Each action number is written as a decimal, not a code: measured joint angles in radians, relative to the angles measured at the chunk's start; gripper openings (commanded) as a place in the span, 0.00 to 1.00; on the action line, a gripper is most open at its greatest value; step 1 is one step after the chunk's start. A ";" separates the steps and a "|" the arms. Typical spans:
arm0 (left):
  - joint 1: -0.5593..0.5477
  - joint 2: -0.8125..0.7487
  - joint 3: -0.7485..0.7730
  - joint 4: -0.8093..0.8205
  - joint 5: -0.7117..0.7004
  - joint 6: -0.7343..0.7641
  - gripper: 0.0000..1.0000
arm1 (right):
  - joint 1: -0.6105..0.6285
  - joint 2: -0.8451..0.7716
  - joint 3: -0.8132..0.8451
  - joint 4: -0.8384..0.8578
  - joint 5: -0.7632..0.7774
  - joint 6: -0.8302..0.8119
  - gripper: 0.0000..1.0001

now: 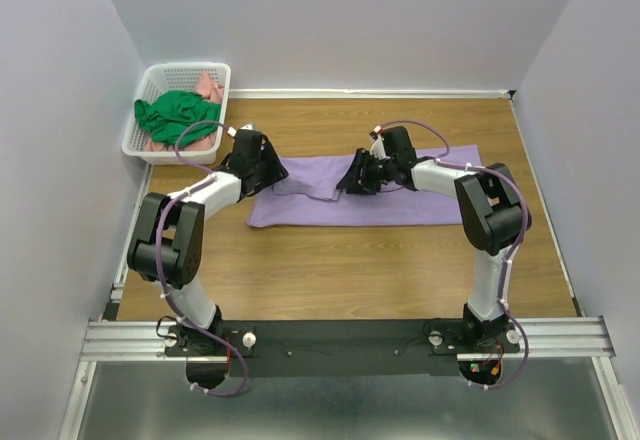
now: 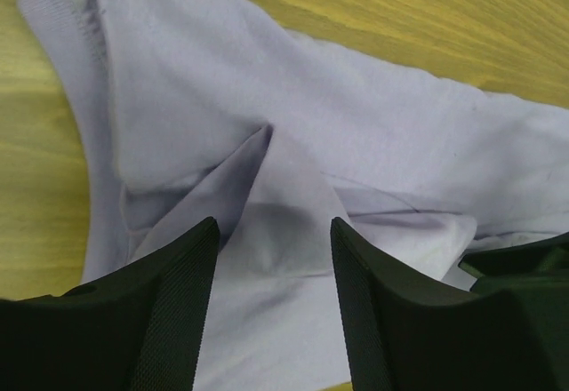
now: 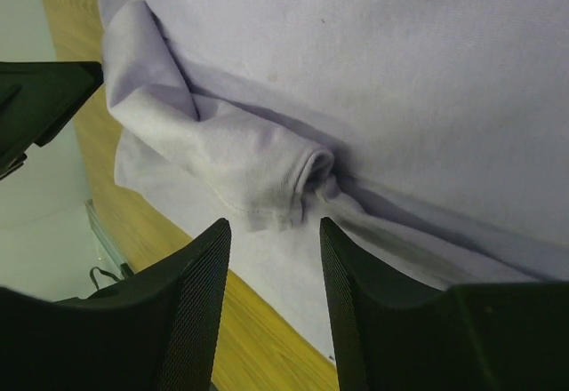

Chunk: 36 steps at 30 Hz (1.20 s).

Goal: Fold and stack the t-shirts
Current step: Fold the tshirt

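Two claws, both hanging open over the same shirt, nothing pinched in either one as far as I can see. The large lavender-purple cloth t-shirt lies spread across the middle of the wooden desk, long side running left to right, and it looks only partly folded. The bright green tee and the salmon-pink one are in the white plastic lattice basket at the far left corner, so I'd say the job is barely underway.

The left claw sits over the shirt's left end, with a peaked crease just past its fingertips. The right claw is near the middle, jaws apart, pointing at a rolled-up bunched sleeve lying on top of the flat body of the shirt.

My guess is the step is tucking that sleeve in flat. To do it well, I'd have the right claw close on the rolled hem only, not on the layer under it, then pull it out smooth before laying it down. The left one should pin or lift its end at the same height, otherwise the whole thing skews. Dragging sideways will just make more wrinkles.
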 measured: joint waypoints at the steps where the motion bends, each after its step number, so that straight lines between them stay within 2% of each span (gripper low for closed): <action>1: 0.003 0.019 0.014 0.001 0.007 0.001 0.59 | 0.002 0.010 0.006 0.006 0.000 0.005 0.52; 17: 0.006 0.138 0.090 0.004 0.030 0.014 0.53 | 0.001 0.090 0.058 0.042 -0.002 0.043 0.45; 23: 0.017 0.145 0.093 0.000 0.038 0.020 0.50 | 0.001 0.091 0.058 0.048 0.002 0.050 0.42; 36: 0.027 0.169 0.152 0.003 0.117 0.023 0.50 | 0.001 0.092 0.058 0.076 0.005 0.066 0.38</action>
